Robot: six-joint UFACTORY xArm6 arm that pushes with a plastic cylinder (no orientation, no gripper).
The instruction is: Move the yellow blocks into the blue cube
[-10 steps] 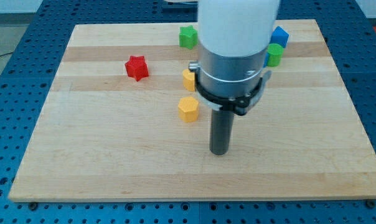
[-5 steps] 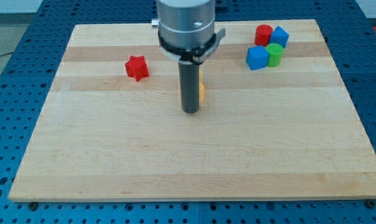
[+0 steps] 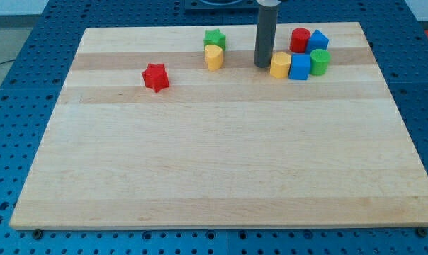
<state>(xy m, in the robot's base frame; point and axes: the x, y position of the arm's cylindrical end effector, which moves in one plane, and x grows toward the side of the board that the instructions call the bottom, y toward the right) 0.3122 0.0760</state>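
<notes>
1. Near the view's top, right of centre, the straight dark rod comes down almost upright from past the upper edge of the view, and my tip (image 3: 263, 66) rests on the pale wooden bench (image 3: 214, 156).
2. The arm above the rod is out of view; only the rod itself shows.
3. There are no fingers on this arm, so there is nothing spread or pinched; the rod ends plainly in my tip.
4. My tip stands just at the left side of a yellow hexagonal block (image 3: 280, 64); whether they touch I cannot tell.
5. That yellow hexagonal block sits against the left face of the blue cube (image 3: 299, 66).
6. A green cylinder (image 3: 319, 61) stands against the blue cube's right side.
7. Behind this row, toward the view's top, a red cylinder (image 3: 300, 40) and a second blue block (image 3: 318, 40), shape unclear, stand side by side.
8. A second yellow block (image 3: 213, 57), with a rounded top, lies to the left of my tip, well apart from the blue cube.
9. A green star-like block (image 3: 214, 39) sits just above that second yellow block.
10. A red star-shaped block (image 3: 156, 76) lies alone farther to the view's left.
</notes>
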